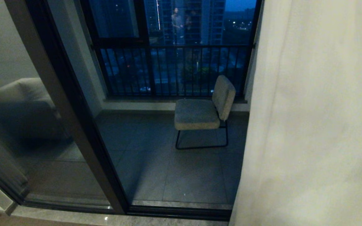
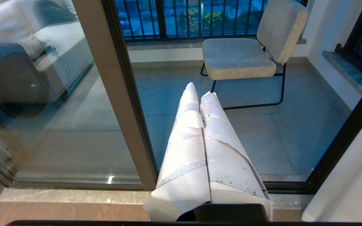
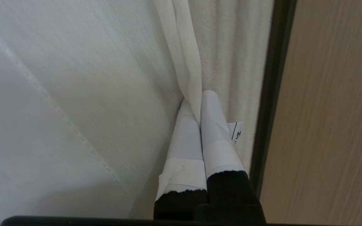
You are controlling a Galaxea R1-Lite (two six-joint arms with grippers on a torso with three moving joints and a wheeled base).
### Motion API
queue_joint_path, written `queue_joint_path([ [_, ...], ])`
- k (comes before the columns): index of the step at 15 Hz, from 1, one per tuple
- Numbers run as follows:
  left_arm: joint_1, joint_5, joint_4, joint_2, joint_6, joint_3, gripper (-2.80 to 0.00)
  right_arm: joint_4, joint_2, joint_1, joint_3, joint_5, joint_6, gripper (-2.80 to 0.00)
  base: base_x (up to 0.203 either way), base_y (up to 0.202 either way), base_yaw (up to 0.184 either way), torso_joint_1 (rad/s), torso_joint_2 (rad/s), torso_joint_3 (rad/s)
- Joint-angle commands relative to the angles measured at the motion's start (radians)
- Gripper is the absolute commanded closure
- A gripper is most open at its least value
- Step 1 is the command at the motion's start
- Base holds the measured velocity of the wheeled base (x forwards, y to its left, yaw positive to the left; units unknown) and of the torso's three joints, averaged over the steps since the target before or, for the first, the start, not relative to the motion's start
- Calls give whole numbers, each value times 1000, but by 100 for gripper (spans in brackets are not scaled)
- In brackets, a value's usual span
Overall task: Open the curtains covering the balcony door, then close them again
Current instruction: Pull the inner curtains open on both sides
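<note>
A small white tag (image 3: 237, 131) with unreadable black print is seen only in the right wrist view, beside the right gripper (image 3: 196, 99), whose white-taped fingers (image 3: 214, 125) are clenched on a fold of the cream woven curtain (image 3: 74, 78). The curtain (image 1: 313, 119) hangs on the right of the dark-framed glass balcony door (image 1: 83, 125). The left gripper (image 2: 200, 89) is pressed shut, holding nothing, before the door.

The curtains (image 1: 313, 119) hang at the right, just beside the balcony door (image 1: 74, 119) on the left. Behind the glass, a chair (image 1: 204, 110) stands before the railing (image 1: 171, 70).
</note>
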Motion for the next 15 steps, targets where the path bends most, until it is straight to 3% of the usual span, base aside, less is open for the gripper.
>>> queue_joint_path([
  [1,0,0,0,0,1,0,0,-4,33,-19,-17,11,1,0,0,0,0,0,0,0],
  [15,0,0,0,0,1,0,0,-1,208,-191,-221,48,25,0,0,0,0,0,0,0],
])
